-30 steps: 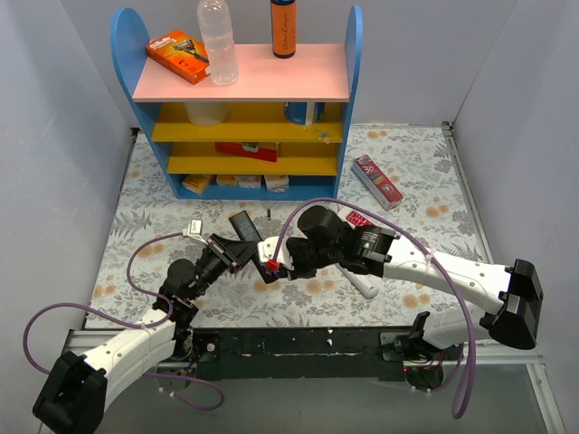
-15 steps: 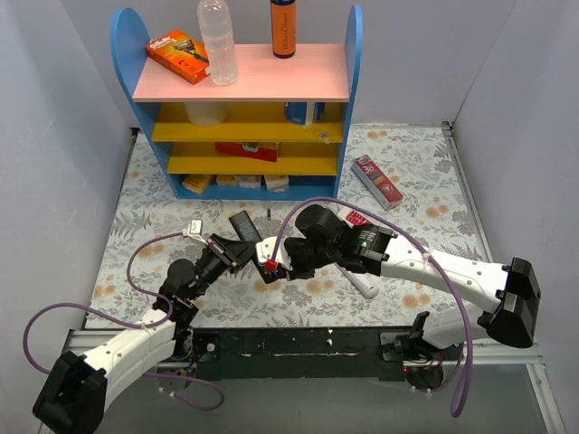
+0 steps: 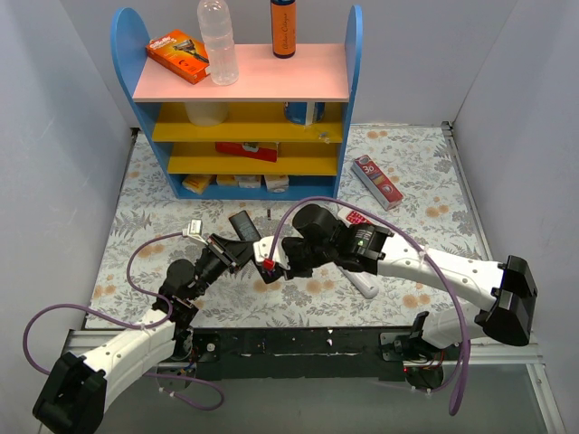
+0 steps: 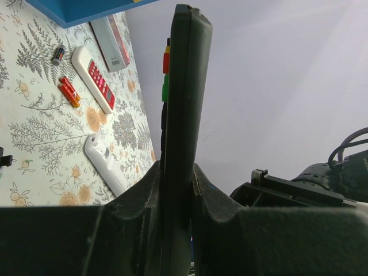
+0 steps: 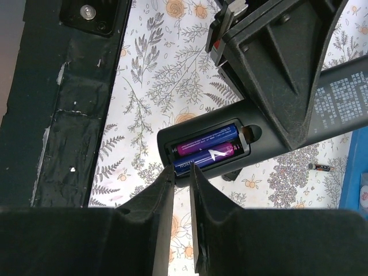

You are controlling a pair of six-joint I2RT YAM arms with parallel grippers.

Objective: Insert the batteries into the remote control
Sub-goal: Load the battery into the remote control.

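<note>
Black remote [image 4: 185,115] edgewise in left gripper [image 4: 175,175]

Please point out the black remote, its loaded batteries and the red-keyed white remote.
black remote [image 4: 184,115]: left wrist view, side edge.
batteries [image 5: 210,157]: right wrist view, blue cell's middle.
white remote [image 4: 95,79]: left wrist view, red keypad.

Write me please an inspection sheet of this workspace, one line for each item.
Surface: floral cover, flat.
Job's things: black remote held on edge, compartment open with two cells inside; loose batteries on the cover.
Clutter: white remote, red-keyed remote, red-and-white box, stocked shelf.
Grippers: left gripper shut on the black remote; right gripper narrowly open, empty, at the compartment.
Cables: purple cables loop along both arms.
Surroundings: grey walls.
</note>
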